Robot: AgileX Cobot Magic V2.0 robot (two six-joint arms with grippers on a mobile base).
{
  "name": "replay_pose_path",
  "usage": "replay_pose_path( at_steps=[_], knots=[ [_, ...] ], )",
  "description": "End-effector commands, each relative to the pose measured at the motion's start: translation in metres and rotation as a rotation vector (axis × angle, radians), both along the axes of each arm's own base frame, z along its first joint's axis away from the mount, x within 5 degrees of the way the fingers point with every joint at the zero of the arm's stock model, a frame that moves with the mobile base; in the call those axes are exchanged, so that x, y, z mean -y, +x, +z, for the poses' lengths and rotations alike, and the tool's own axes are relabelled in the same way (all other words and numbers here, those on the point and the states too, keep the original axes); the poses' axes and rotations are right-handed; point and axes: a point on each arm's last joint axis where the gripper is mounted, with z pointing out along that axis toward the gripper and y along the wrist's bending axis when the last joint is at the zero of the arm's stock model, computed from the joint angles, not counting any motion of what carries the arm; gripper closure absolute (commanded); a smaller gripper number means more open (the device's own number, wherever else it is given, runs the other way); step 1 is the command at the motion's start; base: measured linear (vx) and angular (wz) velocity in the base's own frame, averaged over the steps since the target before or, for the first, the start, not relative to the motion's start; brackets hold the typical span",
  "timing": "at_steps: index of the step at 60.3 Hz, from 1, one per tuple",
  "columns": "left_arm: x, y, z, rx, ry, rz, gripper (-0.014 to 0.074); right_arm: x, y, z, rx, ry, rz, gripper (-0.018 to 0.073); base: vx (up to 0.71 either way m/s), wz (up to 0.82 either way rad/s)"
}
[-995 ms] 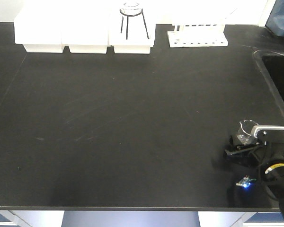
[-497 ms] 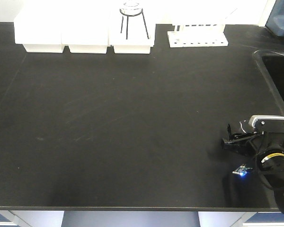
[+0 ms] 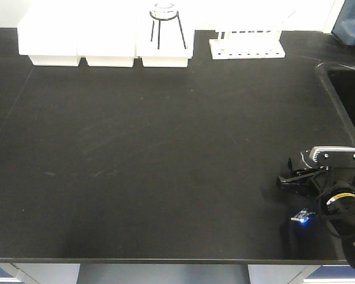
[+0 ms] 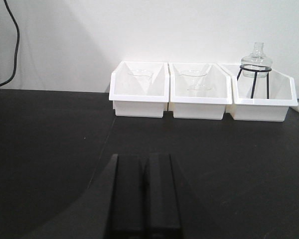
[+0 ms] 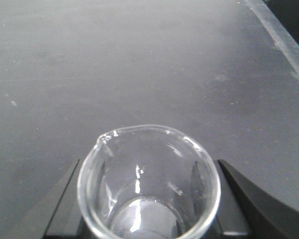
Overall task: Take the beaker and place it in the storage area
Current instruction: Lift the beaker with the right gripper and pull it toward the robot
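Flanking the beaker (image 5: 148, 194) on both sides, the right gripper (image 5: 149, 169) sets its fingers (image 5: 65, 209) against the glass wall. As far as the right wrist view shows they are clamped on it, since no gap appears at either side. The beaker stands upright, its long axis vertical and its mouth open toward the camera, with the pouring lip turned to the upper left of that frame. It sits dead centre between the fingers, so nothing needs re-aiming.

In the front view the pair shows at the right of the worktop (image 3: 165, 148), well back from the near edge. Whether the base touches the surface or hangs just above it I cannot tell.

The left gripper (image 4: 142, 199) holds its fingers (image 4: 127, 194) together, empty, at the bottom of its own frame, facing the white bins (image 4: 139, 107) and the dish (image 4: 256, 62) along the far edge. It is out of the front view, so the right arm is plainly the one for the job.

The white bins along the far edge look like the storage area — my judgement is that the next move is a straight lift, keeping the beaker vertical, then a carry over to the bins.
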Motion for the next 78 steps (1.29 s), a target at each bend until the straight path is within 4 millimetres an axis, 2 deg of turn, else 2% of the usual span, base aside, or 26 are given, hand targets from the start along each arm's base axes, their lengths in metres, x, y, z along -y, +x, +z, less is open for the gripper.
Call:
replay_pose_path(
  at_steps=[1,4,14,25,60,70,78],
  knots=[
    [0.002,0.0,0.001,0.079,-0.01,-0.019,0.0605,0.0,0.009,0.024,0.232,-0.013,0.0,0.0509,0.0,0.0],
    [0.002,0.0,0.001,0.079,-0.01,-0.019,0.0605,0.0,0.009,0.024,0.232,-0.013,0.0,0.0575,0.0,0.0],
    [0.002,0.0,0.001,0.079,-0.01,-0.019,0.0605,0.0,0.008,0.024,0.231,-0.012,0.002,0.0568,0.0,0.0],
    [0.002,0.0,0.001,0.079,-0.01,-0.019,0.0605,0.0,0.008,0.036,0.271,-0.003,0.002,0.0564,0.0,0.0],
    [0.002,0.0,0.001,0.079,-0.01,-0.019,0.0605,-0.002,-0.008,0.1,0.213,0.028,0.041,0.0563,0.0,0.0],
    [0.002,0.0,0.001,0.079,-0.01,-0.019,0.0605,-0.006,-0.009,0.126,0.143,0.018,0.083,0.0563,0.0,0.0],
    [0.002,0.0,0.001,0.079,-0.01,-0.019,0.0605,-0.007,-0.017,0.146,0.131,0.031,0.103,0.0563,0.0,0.0]
  ],
)
